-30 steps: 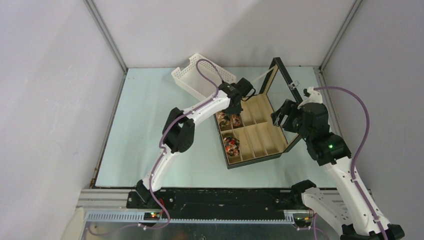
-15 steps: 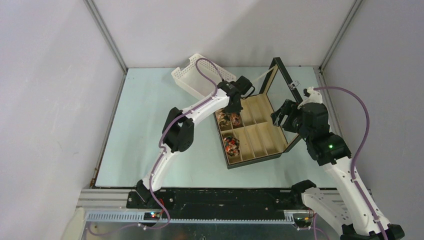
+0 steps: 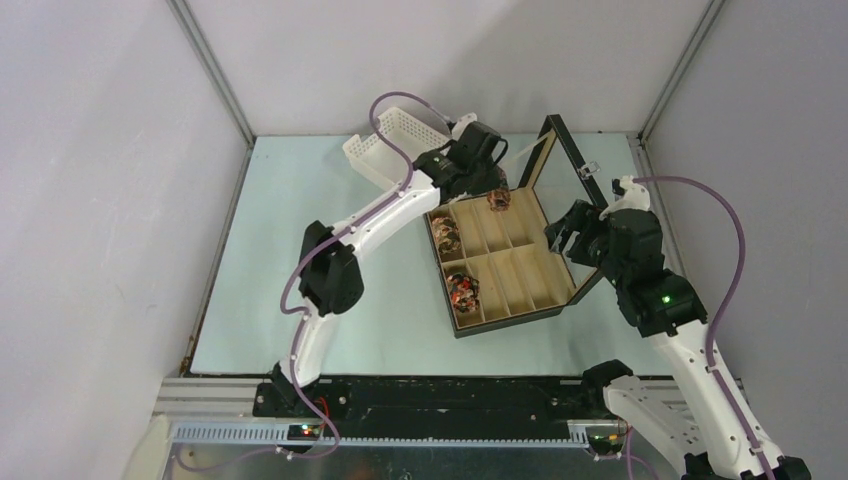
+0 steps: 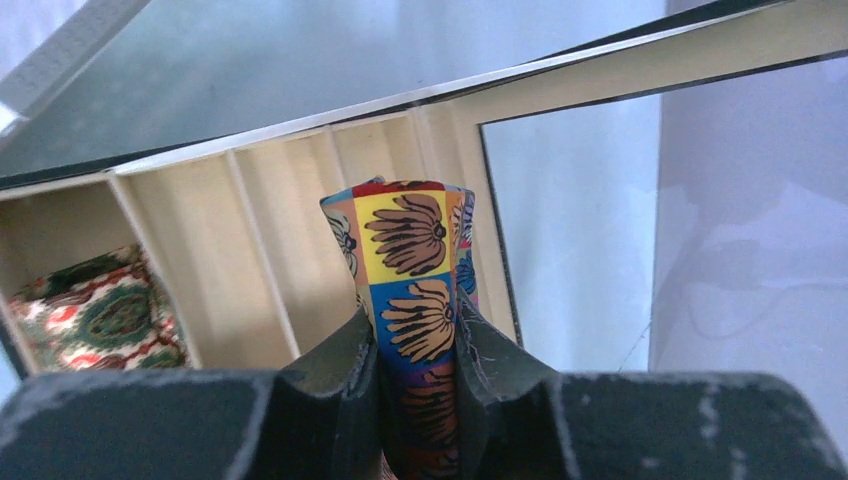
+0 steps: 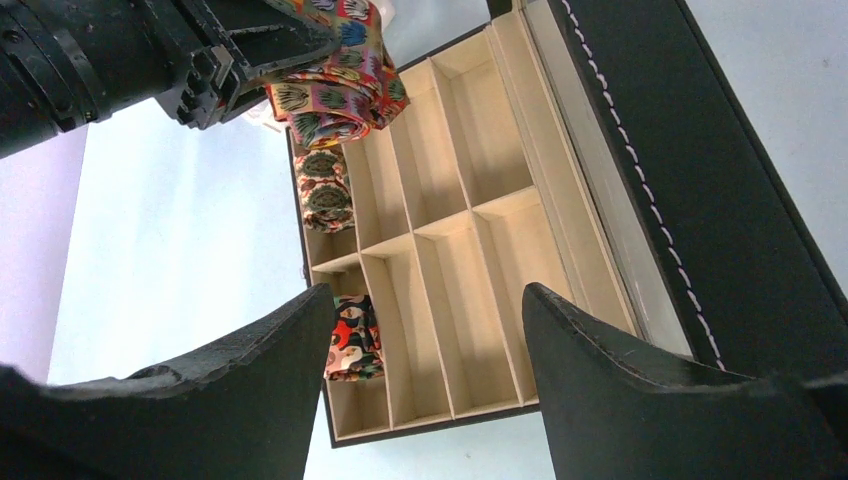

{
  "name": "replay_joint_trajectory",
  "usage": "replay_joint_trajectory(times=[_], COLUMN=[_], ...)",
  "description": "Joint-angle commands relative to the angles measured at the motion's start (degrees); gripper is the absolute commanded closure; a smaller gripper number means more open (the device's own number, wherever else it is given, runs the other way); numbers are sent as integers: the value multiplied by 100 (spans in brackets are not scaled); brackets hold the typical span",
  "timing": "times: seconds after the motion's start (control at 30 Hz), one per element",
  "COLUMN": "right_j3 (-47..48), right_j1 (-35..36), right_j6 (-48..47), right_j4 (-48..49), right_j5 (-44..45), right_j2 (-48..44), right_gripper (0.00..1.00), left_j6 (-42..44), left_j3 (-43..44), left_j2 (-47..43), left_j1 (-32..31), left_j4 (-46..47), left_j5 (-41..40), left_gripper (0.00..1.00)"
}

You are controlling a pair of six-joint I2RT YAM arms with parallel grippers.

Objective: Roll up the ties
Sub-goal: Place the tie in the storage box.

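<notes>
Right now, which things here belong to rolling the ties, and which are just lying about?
Part of the job: rolled tie, pinched in the left fingers; far coiled tie and near coiled tie, both inside the black box.
Lying about: white basket.

One rolled tie (image 4: 410, 250) in left pincer (image 4: 416, 325); two coiled ties (image 3: 446, 233) (image 3: 463, 290) in box (image 3: 505, 320) compartments

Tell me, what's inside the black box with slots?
In the box, two rolled ties sit in left-hand slots: a far tie and a near tie. The left tool holds a third tie above the far slots. The left arm hides part of the box's far edge.
</notes>
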Motion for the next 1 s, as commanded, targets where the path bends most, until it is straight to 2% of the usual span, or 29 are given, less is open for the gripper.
replay_joint_trajectory(times=[0.0,0.17,0.4,0.97], right_j3=[1,8,8,8], right_j1=[-31,-29,-38,-24], right_j6=[57,57,86,173], right_j4=[126,125,134,291], right_j5=[111,103,54,-158], right_j2=[-16,7,63,227], right_gripper=[28,28,28,29], left_j6=[103,54,-48,-195], left_j3=[-808,-1830,-3228,-4264], left_j2=[-278,-423,-796,-1244], left_j1=[-9,17,149,383], left_j4=[1171,2283,3220,3801], left_j5=[268,382,541,574], left_gripper=[100,100,100,100])
